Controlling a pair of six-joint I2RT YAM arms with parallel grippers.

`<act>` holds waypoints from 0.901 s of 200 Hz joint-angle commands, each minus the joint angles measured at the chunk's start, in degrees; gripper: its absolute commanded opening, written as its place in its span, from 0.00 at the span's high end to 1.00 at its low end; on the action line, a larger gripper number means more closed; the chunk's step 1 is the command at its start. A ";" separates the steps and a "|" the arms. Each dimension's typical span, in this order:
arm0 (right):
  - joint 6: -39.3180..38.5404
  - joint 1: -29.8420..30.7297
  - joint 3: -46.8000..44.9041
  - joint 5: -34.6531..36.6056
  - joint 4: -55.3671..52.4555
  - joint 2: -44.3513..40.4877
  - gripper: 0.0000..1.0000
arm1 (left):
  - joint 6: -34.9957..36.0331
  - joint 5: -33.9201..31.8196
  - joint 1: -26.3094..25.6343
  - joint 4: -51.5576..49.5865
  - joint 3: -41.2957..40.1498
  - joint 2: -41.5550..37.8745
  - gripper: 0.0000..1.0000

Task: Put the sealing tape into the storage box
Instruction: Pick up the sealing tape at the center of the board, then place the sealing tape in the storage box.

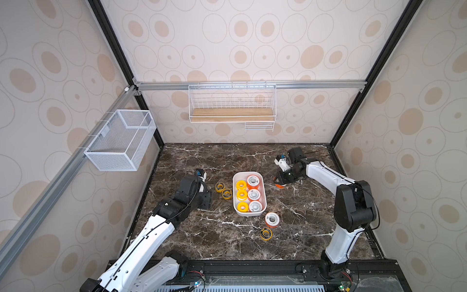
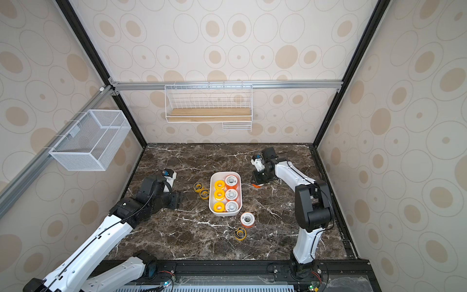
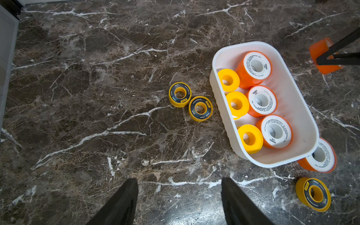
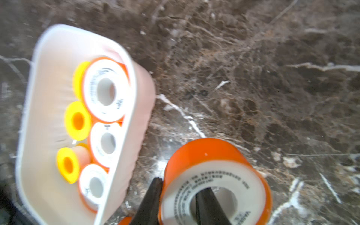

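Left tool [image 3: 179,202] hangs, fingers [image 3: 120,204] spread, over the counter [image 3: 78,78]. The box [image 3: 292,97] holds six spools [image 3: 262,100]; two ringed spools [image 3: 179,94] lie beside it. The right tool [image 3: 321,59] grips an orange spool [image 3: 315,49].

Bright even light, soft shadows, sheen on tabletop [image 3: 181,206], right wrist view motion-blurred, storage box [image 4: 48,81] smeared

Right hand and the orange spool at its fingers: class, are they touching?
Touching. The right wrist view shows the right hand pinching the orange spool, one finger inside its hole.
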 commanded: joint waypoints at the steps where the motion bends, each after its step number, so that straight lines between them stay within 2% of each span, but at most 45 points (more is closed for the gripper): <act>1: 2.30 0.54 -2.33 -11.70 3.46 -2.54 0.75 | 1.05 0.98 0.87 -1.41 1.17 0.09 0.29; 20: 1.87 2.14 -2.76 -13.05 3.98 -4.12 0.75 | 0.98 1.23 1.09 -1.27 1.10 0.24 0.29; 68: -1.51 8.05 -2.07 -10.81 1.96 -5.44 0.75 | 0.98 1.77 1.62 -1.31 1.12 0.42 0.29; 106: -3.87 13.57 0.15 -4.01 -1.15 -3.38 0.75 | 0.92 2.04 1.86 -1.42 1.18 0.71 0.29; 180: -5.27 19.03 4.90 5.42 -5.08 1.84 0.75 | 0.95 2.30 2.30 -1.29 1.16 0.63 0.28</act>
